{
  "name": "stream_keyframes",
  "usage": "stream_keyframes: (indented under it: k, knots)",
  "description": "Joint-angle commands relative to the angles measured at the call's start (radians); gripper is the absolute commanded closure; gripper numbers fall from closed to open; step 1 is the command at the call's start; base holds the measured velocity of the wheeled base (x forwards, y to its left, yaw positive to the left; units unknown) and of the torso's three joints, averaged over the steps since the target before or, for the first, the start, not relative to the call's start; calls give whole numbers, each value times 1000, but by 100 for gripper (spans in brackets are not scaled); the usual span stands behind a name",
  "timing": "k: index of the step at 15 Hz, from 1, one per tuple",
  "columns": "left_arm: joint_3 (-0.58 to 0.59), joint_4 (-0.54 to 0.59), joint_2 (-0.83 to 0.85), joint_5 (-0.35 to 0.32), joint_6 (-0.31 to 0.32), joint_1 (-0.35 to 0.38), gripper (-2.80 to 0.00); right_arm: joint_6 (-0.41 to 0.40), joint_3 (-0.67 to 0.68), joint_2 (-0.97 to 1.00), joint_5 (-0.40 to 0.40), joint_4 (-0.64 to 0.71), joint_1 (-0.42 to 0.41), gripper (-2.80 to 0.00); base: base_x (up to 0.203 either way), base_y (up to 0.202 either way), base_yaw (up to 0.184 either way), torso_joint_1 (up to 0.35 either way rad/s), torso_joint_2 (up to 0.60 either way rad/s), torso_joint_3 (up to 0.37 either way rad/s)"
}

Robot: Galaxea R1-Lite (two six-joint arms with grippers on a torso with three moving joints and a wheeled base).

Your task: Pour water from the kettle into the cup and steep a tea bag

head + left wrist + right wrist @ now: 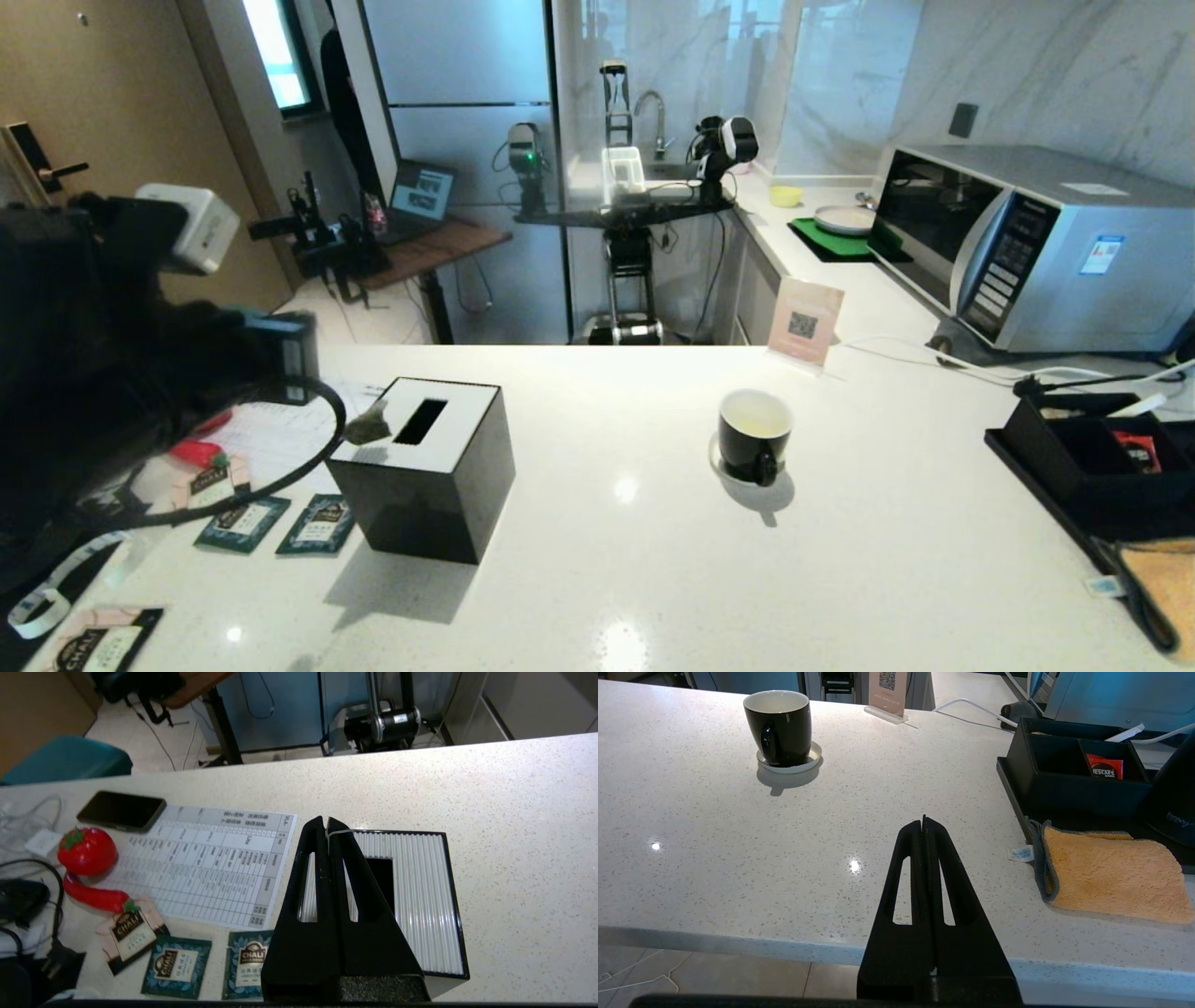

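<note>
While the left gripper [327, 823] pinches the tea bag [368, 427] string above the tissue box [425, 476], the cup [754, 439] sits at three o'clock; right gripper [924, 822] closed, empty.

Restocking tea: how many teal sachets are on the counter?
2. Left teal sachet and right teal sachet lie side by side beside the tissue box; the left arm could hide others.

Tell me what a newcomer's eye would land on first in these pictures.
Probably the black cube tissue box with a ribbed white top, left of centre on the speckled white counter, with the left gripper above it, shut on the thin white string of a grey-brown pyramid tea bag. Next, the glossy black cup on its white saucer, mid-counter, and the silver microwave at far right.
</note>
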Motion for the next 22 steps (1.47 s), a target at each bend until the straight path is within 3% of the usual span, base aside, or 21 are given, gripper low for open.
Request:
stream_keyframes:
  k: [1,4,9,16,22]
  knots:
    - [0,-7,57,19,-40,0,0,0,0,0,1,0,0,0,0,0,0,0,0,0]
    - [-2,-13,92,22,-85,-2,0,0,0,0,1,0,0,0,0,0,0,0,0,0]
    - [-17,-25,134,21,-86,-3,0,0,0,0,1,0,0,0,0,0,0,0,0,0]
    - [-135,-27,171,20,-83,-12,0,0,0,0,1,0,0,0,0,0,0,0,0,0]
    - [-99,-31,173,22,-86,-13,0,0,0,0,1,0,0,0,0,0,0,0,0,0]
